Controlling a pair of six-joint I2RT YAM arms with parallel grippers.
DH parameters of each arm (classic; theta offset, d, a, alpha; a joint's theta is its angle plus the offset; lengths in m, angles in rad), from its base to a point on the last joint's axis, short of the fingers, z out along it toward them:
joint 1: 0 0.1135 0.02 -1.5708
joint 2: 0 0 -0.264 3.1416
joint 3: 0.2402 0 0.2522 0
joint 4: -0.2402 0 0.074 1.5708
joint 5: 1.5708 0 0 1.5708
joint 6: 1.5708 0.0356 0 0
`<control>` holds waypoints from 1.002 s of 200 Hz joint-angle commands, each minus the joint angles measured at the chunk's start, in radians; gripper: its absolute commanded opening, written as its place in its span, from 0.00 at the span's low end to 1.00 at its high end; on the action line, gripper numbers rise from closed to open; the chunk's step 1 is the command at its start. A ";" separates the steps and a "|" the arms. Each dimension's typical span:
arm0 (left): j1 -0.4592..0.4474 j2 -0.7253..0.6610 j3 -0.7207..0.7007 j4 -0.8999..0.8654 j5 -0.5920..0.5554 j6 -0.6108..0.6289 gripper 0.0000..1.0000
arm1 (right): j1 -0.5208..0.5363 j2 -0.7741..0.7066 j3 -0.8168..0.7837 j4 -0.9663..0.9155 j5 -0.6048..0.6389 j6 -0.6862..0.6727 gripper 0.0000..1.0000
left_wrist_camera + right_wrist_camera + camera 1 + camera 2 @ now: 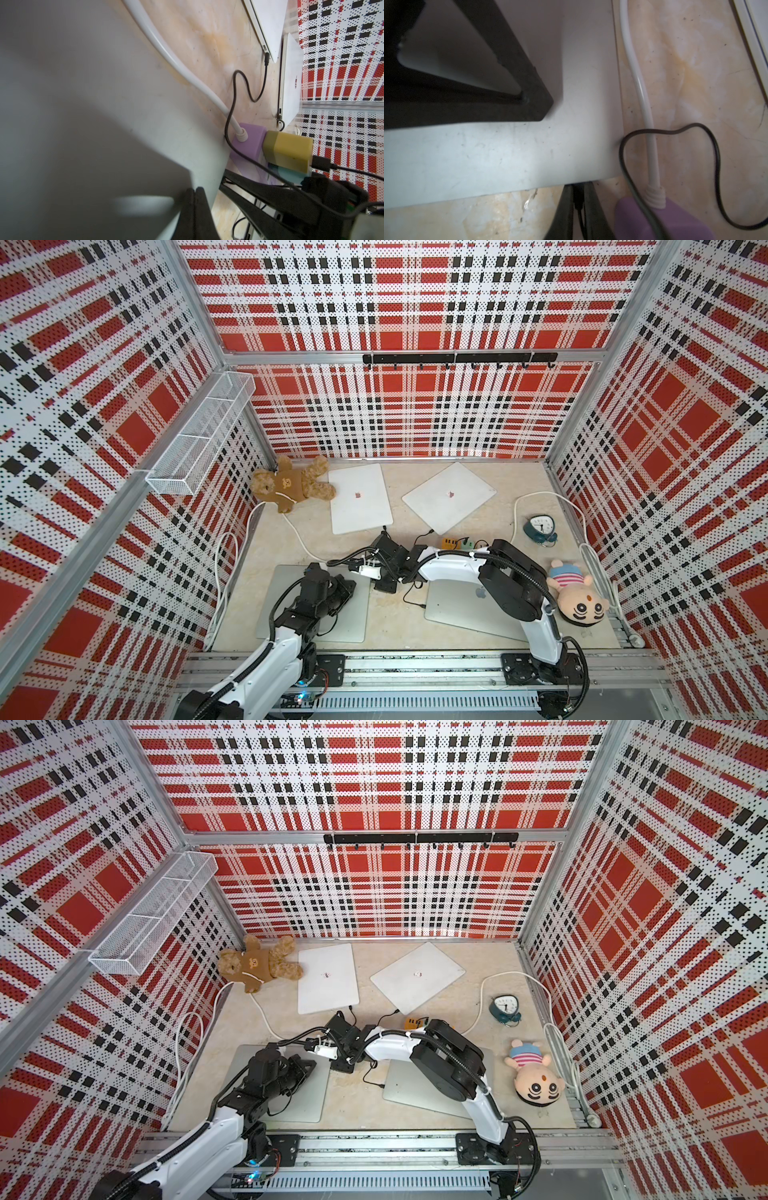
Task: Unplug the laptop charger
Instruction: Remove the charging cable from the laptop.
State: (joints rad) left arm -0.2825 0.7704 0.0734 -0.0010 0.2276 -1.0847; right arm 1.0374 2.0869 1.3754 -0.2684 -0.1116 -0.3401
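Marbled beige tabletop, matte grey laptop slab, slim black charger plug

An Apple logo sits on the grey laptop lid in a top view; the clock numerals are too small to read.

the left arm and right arm have white link shells between black joint housings. black corrugated hose runs along each, tied with white zip ties. black screwed base plates sit on the silver rail. the fingers are black and tapered.
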 commanded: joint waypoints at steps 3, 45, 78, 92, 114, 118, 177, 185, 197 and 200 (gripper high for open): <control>-0.006 0.002 -0.018 -0.050 -0.008 0.004 0.00 | -0.005 -0.024 -0.019 0.042 -0.002 0.035 0.00; -0.007 0.003 -0.017 -0.050 -0.007 0.004 0.00 | -0.005 -0.018 -0.002 0.009 -0.002 -0.048 0.00; -0.008 0.002 -0.016 -0.050 -0.010 0.003 0.00 | -0.008 -0.018 0.007 -0.010 0.019 -0.084 0.00; -0.007 0.001 -0.015 -0.051 -0.011 0.004 0.00 | -0.008 -0.018 0.004 -0.009 0.023 -0.086 0.00; -0.008 0.003 -0.016 -0.050 -0.011 0.003 0.00 | -0.007 -0.017 -0.006 -0.001 0.029 -0.092 0.00; -0.007 0.003 -0.016 -0.050 -0.011 0.004 0.00 | -0.007 -0.018 -0.010 0.002 0.030 -0.094 0.00; -0.007 0.005 -0.016 -0.050 -0.011 0.005 0.00 | -0.007 -0.026 -0.011 0.009 0.034 -0.057 0.00; -0.007 0.005 -0.015 -0.051 -0.011 0.005 0.00 | -0.008 -0.027 -0.010 0.008 0.026 -0.033 0.00; -0.007 0.005 -0.016 -0.052 -0.011 0.006 0.00 | -0.007 -0.032 -0.018 0.020 0.012 0.002 0.00; -0.007 0.004 -0.016 -0.052 -0.011 0.005 0.00 | -0.007 -0.035 -0.024 0.027 0.006 0.012 0.00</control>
State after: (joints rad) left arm -0.2832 0.7704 0.0734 -0.0010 0.2272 -1.0847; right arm 1.0378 2.0830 1.3678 -0.2600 -0.0998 -0.3874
